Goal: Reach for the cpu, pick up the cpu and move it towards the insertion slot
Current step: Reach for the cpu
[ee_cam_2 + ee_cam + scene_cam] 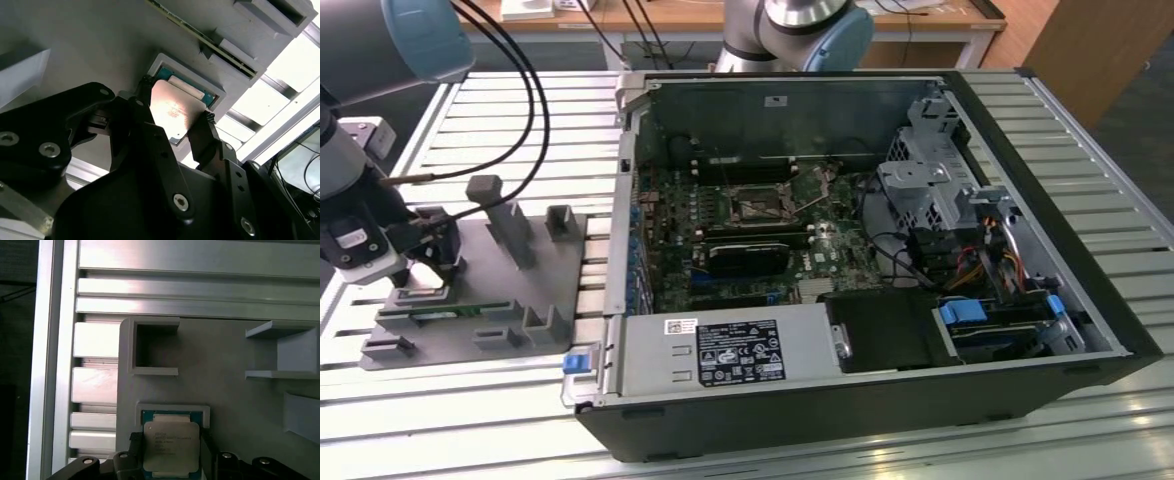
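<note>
The cpu (171, 447) is gripped at two opposite edges by the closed gripper (175, 114), at its nest (172, 408) on the grey fixture plate (534, 282), the reach judged done, the carry to the insertion slot (757, 208), well apart in the open computer case (881, 425), not yet made.

Low nest rim (172, 410) by cpu (171, 445) — uprights (507, 225) beside

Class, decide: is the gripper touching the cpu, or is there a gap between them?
Touching. In the second wrist view, the gripper has both fingertips against opposite edges of the cpu, with no gap visible.
</note>
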Robot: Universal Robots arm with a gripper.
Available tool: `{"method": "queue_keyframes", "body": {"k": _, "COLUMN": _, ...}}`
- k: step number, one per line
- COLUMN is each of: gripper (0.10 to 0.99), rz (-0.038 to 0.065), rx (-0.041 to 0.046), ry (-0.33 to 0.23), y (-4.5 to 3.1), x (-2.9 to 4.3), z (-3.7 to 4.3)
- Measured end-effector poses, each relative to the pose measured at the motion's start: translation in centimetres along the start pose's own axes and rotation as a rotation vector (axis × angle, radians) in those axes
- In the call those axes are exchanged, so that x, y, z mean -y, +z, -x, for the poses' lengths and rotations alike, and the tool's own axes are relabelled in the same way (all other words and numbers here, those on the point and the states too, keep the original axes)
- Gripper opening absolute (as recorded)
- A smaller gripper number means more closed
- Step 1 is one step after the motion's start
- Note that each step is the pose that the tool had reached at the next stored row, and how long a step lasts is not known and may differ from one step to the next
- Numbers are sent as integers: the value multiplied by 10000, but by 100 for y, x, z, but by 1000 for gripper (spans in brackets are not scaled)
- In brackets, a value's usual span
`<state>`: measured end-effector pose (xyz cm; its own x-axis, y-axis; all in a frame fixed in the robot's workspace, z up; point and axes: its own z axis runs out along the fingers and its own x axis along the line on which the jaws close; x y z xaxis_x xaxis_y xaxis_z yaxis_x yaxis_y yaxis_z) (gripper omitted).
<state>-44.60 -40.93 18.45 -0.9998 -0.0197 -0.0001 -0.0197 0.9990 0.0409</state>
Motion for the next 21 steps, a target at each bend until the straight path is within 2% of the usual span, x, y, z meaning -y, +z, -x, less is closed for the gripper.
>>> {"method": "queue_keyframes", "body": {"k": 6, "gripper": 541, "rz": 0, "rx": 0, "ry": -1, "y": -77, "x": -3, "z": 0}}
{"method": "queue_keyframes", "body": {"k": 12, "gripper": 541, "rz": 10, "rx": -2, "ry": 0, "y": -83, "x": -3, "z": -1}}
{"method": "queue_keyframes", "body": {"k": 21, "gripper": 541, "rz": 11, "rx": -1, "ry": 0, "y": -170, "x": -7, "z": 0}}
